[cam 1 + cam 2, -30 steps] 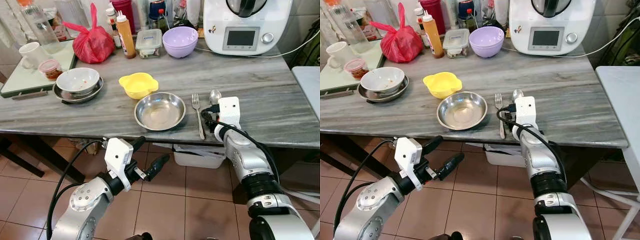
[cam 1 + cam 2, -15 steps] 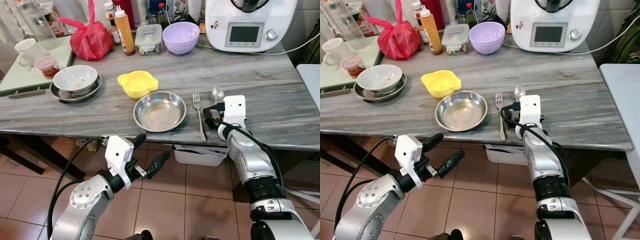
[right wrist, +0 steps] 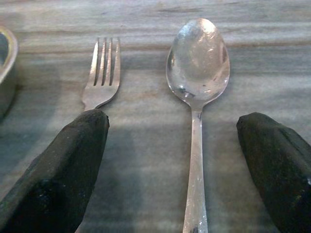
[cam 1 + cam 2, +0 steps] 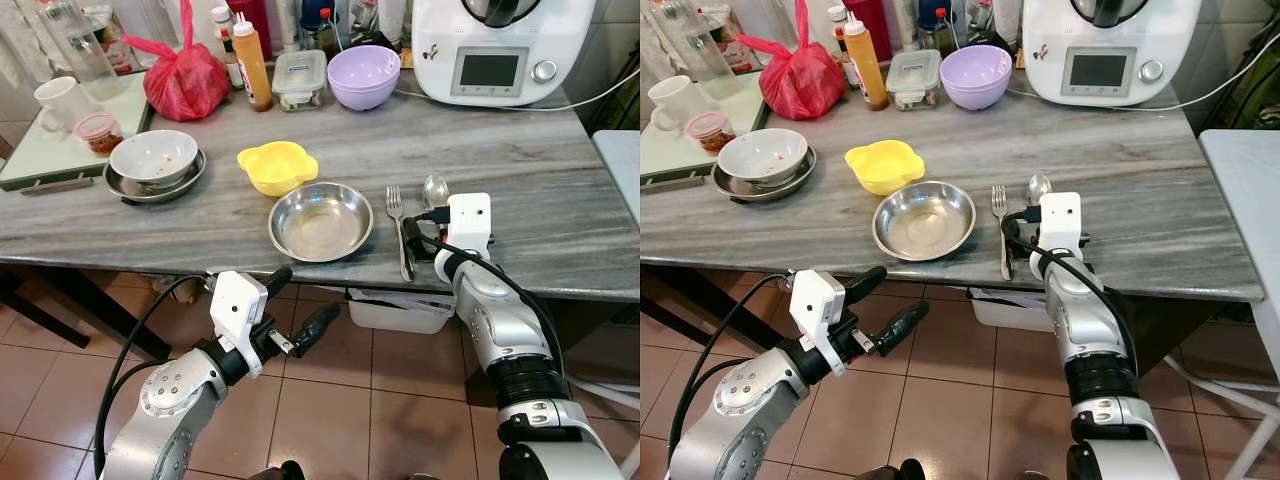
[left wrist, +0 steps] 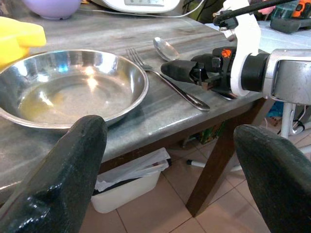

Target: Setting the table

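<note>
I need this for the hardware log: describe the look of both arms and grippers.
Both arms are silver metal with rounded joint housings and dark bands. The left arm carries a white boxy wrist block and a looping black cable; the left gripper has two long black fingers. The right arm has the same white block, a black cable along it and an orange marking; the right gripper has rough black fingers.

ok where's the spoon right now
The spoon lies on the grey table near its front edge, just right of the fork, between the open right tool fingers.
</note>
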